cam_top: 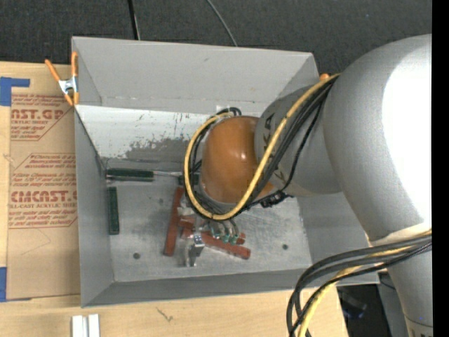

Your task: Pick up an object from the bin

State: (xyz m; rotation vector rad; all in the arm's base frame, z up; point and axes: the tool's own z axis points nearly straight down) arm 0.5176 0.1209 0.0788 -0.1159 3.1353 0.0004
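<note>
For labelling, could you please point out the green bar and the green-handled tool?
green bar (113,210): camera view, its middle.
green-handled tool (130,175): camera view, its handle.

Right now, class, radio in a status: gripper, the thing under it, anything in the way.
Gripper low, near-side middle of bin. Over a small heap of reddish-brown strips. Dark green bar and green-handled tool lie apart, left; not in the way.
</note>
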